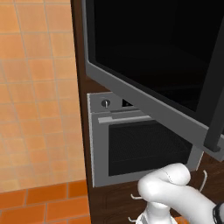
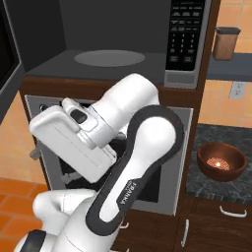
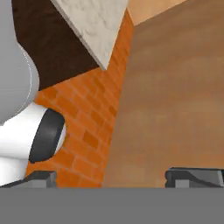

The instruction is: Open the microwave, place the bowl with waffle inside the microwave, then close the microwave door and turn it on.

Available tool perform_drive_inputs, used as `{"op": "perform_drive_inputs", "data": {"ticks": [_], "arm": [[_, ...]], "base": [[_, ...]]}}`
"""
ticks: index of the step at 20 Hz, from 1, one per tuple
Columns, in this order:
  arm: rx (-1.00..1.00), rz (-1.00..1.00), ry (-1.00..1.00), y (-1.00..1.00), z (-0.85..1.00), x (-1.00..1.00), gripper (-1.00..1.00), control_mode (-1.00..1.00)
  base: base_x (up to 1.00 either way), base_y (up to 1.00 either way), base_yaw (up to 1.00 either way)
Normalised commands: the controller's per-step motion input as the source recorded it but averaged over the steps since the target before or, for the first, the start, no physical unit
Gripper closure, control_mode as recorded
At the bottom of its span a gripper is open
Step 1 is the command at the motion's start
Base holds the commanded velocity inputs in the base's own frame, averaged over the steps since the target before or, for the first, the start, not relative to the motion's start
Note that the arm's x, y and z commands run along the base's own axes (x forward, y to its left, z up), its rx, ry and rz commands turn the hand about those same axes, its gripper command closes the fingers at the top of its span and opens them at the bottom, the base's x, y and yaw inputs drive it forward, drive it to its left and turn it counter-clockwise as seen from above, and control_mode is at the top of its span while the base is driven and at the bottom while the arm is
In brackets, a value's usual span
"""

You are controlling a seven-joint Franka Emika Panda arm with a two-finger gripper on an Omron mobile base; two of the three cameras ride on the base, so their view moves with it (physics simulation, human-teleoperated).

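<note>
So the microwave [image 2: 118,44] is wide open right now: in the right base view you can look straight into its dark grey cavity with the round turntable plate [image 2: 109,57] on the floor, and the button panel [image 2: 184,37] sits at about 1 o'clock. The microwave door [image 1: 153,65] is swung out toward the camera in the left base view, a big black glass slab edged in grey that takes up everything from 12 to 3 o'clock, with its black vertical bar handle [image 1: 216,96] running down the right edge. Right below the microwave is the grey oven [image 1: 131,140], with a round knob [image 1: 105,103] near its top left corner and a dark window. The bowl with waffle [image 2: 221,161] is a brown bowl sitting on the dark speckled counter [image 2: 206,135] at 4 o'clock in the right base view, well apart from the arm and outside the microwave. Higher up at 2 o'clock there's a brown canister [image 2: 226,43] with a dark lid on a shelf. The gripper [image 3: 111,177] has its two dark fingertips [image 3: 192,176] spread as wide as they go, at the bottom of the hand view, with nothing between them, and past them is a tan wooden panel [image 3: 175,87], orange brick-style floor tile [image 3: 83,131] and a pale marble-looking slab [image 3: 98,22] toward 12 o'clock.
</note>
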Motion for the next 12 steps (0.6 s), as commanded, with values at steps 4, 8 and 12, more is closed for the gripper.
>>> {"op": "perform_drive_inputs", "data": {"ticks": [4, 8, 12], "arm": [[-0.31, -0.70, -0.28, -0.71, -0.84, 0.00, -1.00, -1.00], [-0.28, -0.59, -0.13, -0.97, -0.52, 0.11, -1.00, -1.00], [-0.43, -0.54, -0.11, -0.78, -0.13, 0.47, -1.00, -1.00]], "base": [[0.00, 0.00, 0.00], [0.00, 0.00, 0.00], [0.00, 0.00, 0.00]]}}
